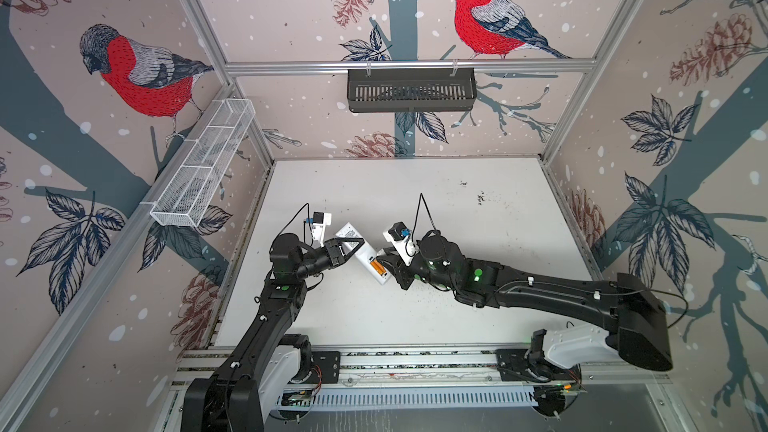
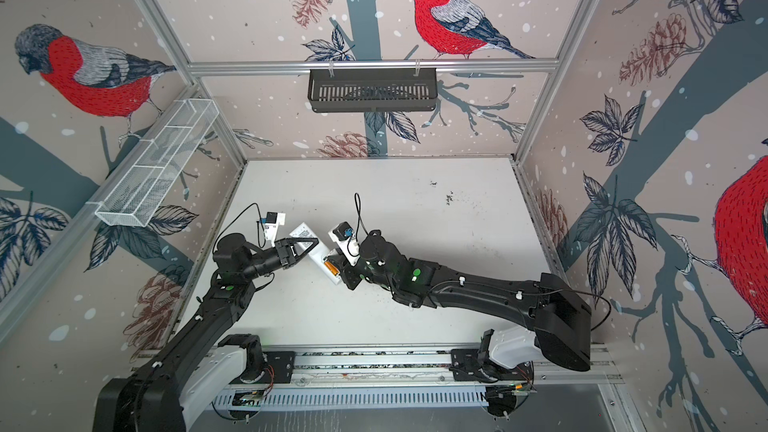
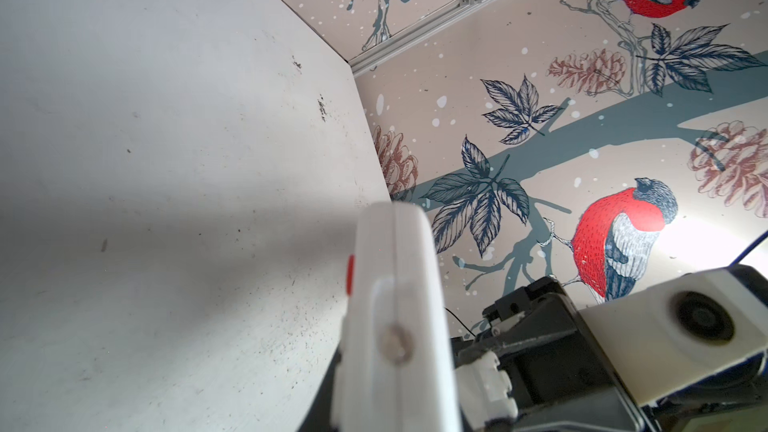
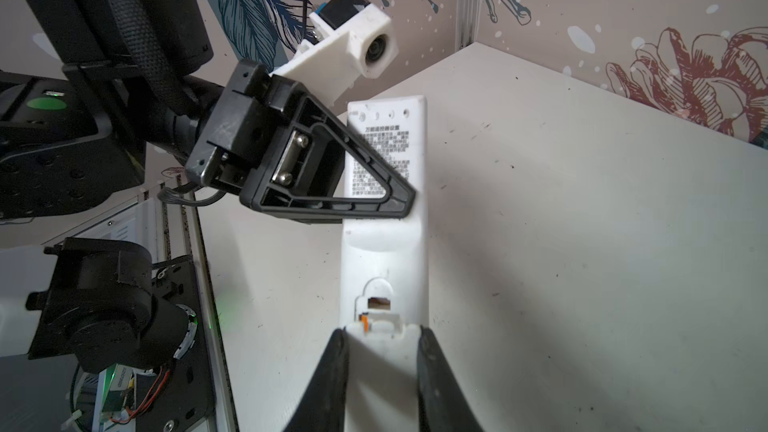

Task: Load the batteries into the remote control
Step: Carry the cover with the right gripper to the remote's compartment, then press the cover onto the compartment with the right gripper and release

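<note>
Both arms reach inward, wrists nearly meeting. Left gripper (image 1: 357,244) clamps the remote control (image 1: 366,258); right gripper (image 4: 382,332) pinches its battery cover.

Bullfinch-print walls (image 1: 291,14), white tabletop (image 1: 395,193)

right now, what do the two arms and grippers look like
The left arm and right arm are black with white base housings and round green markers. The left gripper has open triangular black fingers; the right gripper slim tapered ones. White wrist cameras trail thin black cables.
</note>
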`<action>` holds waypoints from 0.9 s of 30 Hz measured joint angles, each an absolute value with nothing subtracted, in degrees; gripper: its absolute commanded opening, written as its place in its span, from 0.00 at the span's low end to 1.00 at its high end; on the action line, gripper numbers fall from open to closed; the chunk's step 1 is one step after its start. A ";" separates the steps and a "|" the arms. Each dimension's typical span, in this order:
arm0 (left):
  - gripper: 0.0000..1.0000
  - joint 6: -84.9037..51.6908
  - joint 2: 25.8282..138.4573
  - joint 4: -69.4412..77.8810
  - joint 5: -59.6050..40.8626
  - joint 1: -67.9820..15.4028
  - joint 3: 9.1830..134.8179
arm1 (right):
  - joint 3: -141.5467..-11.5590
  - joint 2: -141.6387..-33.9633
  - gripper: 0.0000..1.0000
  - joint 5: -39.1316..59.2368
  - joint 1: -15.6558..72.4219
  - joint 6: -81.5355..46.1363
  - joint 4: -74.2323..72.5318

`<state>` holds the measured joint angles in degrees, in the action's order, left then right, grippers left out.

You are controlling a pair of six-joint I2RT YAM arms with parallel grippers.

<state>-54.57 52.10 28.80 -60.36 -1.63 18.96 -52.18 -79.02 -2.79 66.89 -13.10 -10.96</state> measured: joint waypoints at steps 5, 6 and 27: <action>0.00 -58.46 52.60 33.54 -62.76 -1.23 18.33 | -51.24 -79.05 0.21 -4.51 67.31 -13.10 -13.56; 0.00 -58.63 52.62 34.15 -63.02 -1.23 18.26 | -51.07 -79.05 0.21 -4.56 67.53 -13.08 -13.82; 0.00 -60.53 52.95 36.73 -63.26 -1.02 17.93 | -51.37 -81.87 0.21 -7.97 70.26 -9.87 -16.71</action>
